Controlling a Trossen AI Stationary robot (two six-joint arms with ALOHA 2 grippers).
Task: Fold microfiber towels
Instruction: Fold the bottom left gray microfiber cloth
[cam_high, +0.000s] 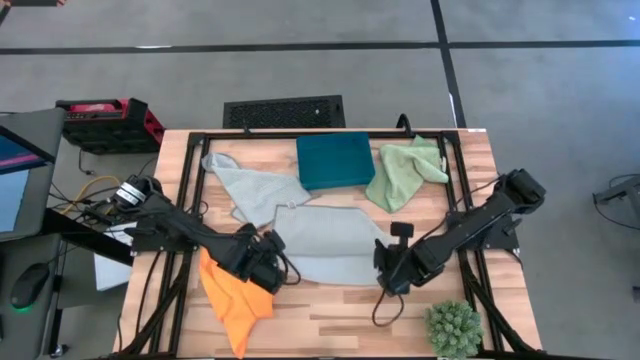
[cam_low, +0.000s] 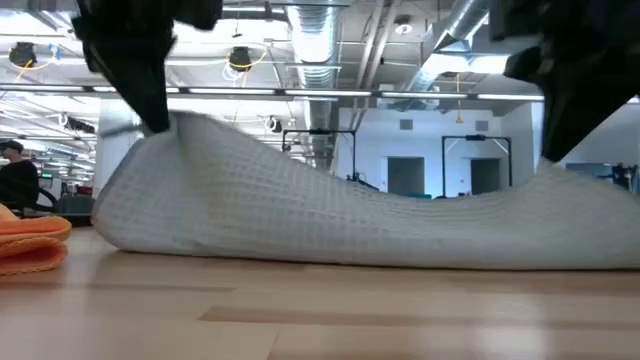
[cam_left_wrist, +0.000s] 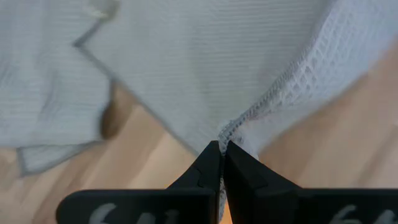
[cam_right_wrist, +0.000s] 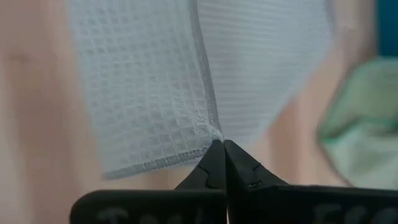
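High view: pale blue-grey waffle-weave microfiber towel (cam_high: 325, 240) lies mid-tabletop (cam_high: 330, 310); left end effector (cam_high: 268, 262) and right end effector (cam_high: 388, 265) each pinch a near corner (fingers pressed together on cloth).

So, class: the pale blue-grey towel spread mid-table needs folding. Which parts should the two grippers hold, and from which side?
Its two near corners, at the edge closest to the table's front. The pale blue-grey towel has those corners lifted off the table, each pinched from above. The left gripper is shut on one stitched corner and the right gripper on the other, leaving the far edge as a target to fold onto.
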